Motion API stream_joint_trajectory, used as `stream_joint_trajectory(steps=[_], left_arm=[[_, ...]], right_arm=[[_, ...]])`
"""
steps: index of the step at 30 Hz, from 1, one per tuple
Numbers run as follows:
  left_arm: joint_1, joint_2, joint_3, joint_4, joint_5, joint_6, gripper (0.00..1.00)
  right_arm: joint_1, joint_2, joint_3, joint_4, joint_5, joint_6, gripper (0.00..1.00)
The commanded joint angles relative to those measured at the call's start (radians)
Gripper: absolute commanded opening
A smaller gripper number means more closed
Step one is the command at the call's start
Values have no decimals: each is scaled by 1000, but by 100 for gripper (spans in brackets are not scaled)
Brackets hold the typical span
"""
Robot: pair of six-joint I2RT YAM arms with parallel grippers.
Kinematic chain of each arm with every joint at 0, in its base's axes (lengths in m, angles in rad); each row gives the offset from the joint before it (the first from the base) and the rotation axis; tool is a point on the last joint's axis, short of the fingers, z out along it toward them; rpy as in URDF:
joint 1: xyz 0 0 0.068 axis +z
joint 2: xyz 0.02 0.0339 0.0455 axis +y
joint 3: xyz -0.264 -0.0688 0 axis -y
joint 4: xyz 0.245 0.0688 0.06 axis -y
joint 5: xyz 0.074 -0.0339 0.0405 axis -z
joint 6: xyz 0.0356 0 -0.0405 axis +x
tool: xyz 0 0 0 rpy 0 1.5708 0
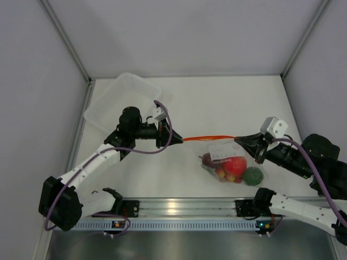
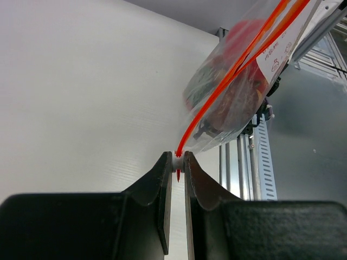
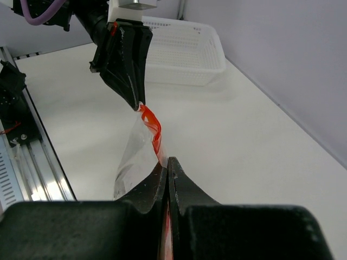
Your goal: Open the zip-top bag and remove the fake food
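The clear zip-top bag [image 1: 223,150] hangs between my two grippers above the table, its orange zip strip [image 1: 209,138] stretched taut. Inside it are the fake food pieces: a red tomato [image 1: 236,164], a green ball [image 1: 252,176] and a dark maroon ball [image 1: 207,159]. My left gripper [image 1: 177,138] is shut on the white slider at the zip's left end [image 2: 178,162]. My right gripper [image 1: 239,141] is shut on the bag's right zip edge [image 3: 160,142]. In the left wrist view the bag [image 2: 233,92] sags below the strip.
A translucent rectangular tub [image 1: 122,97] stands at the back left, behind the left arm; it also shows in the right wrist view [image 3: 184,51]. A metal rail [image 1: 179,208] runs along the table's near edge. White walls enclose the table.
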Motion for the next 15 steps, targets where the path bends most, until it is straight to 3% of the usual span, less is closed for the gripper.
stream_joint_trajectory(steps=[1,6,7,8,9,11,12,15], left_arm=[[17,-38,-20,11,-42,-11,0],[30,-50,-9,-27,-93,-26,0],[31,-56,-8,-27,-99,-33,6],[31,-59,-8,-27,-86,-37,15],[33,-61,1,-27,-73,-37,39],[33,-61,15,-27,-87,-48,66],[31,-59,26,-27,-98,-60,98],[33,-41,75,-27,-110,-89,98]], right_arm=[[-11,-15,56,60,9,-10,0],[-12,-6,37,73,-13,4,0],[-11,-8,22,81,-30,7,0],[-9,-8,10,104,-45,10,0],[-11,-9,-7,119,-63,13,0],[-11,-9,-70,158,-122,21,0],[-11,-11,-93,196,-128,23,0],[-11,-24,-197,289,-137,32,0]])
